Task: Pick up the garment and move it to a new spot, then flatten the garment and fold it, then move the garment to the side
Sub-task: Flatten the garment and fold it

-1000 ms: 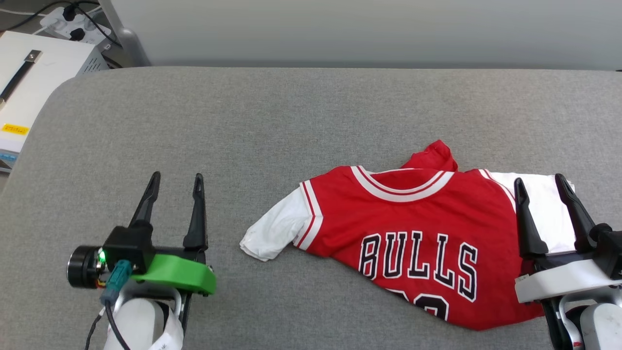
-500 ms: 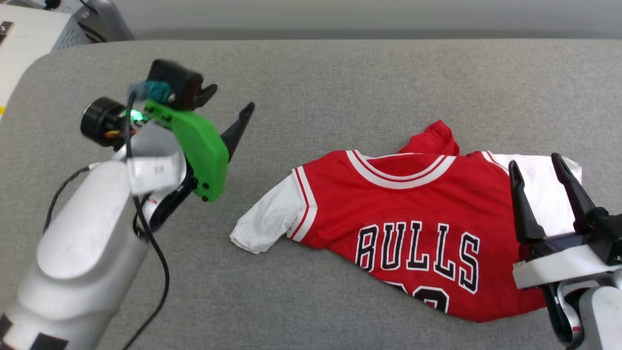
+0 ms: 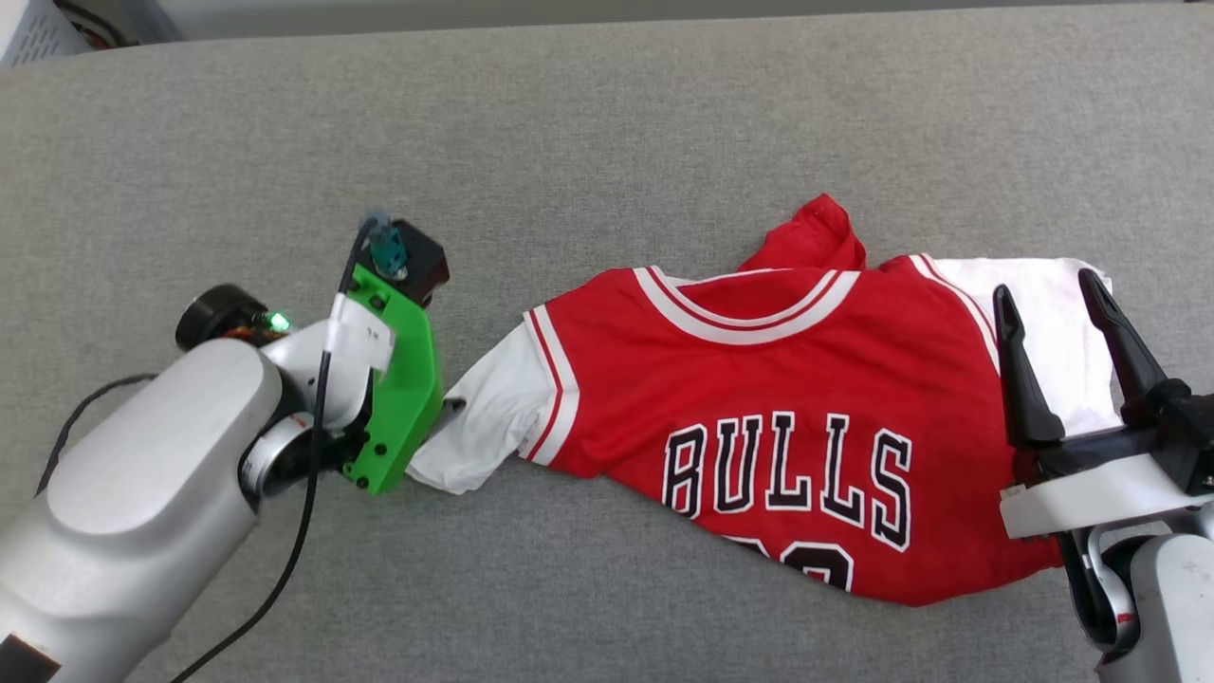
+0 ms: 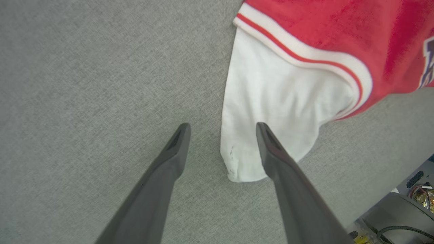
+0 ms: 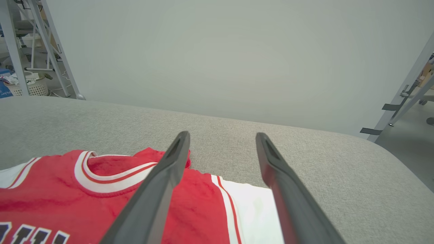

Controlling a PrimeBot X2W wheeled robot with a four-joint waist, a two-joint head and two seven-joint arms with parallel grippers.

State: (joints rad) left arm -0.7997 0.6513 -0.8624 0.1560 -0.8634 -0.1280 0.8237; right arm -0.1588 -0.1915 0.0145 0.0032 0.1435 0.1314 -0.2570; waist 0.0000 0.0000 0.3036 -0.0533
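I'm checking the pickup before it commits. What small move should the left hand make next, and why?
Probably ease the left hand down onto the white sleeve of the garment. Its jaws stand open, one finger over the sleeve's end and the other over bare grey cushion, and nothing is gripped yet.

garment (image 3: 759,379) on surface (image 3: 607,114); l gripper (image 4: 222,127) at l end, r gripper (image 3: 1044,283) over r end
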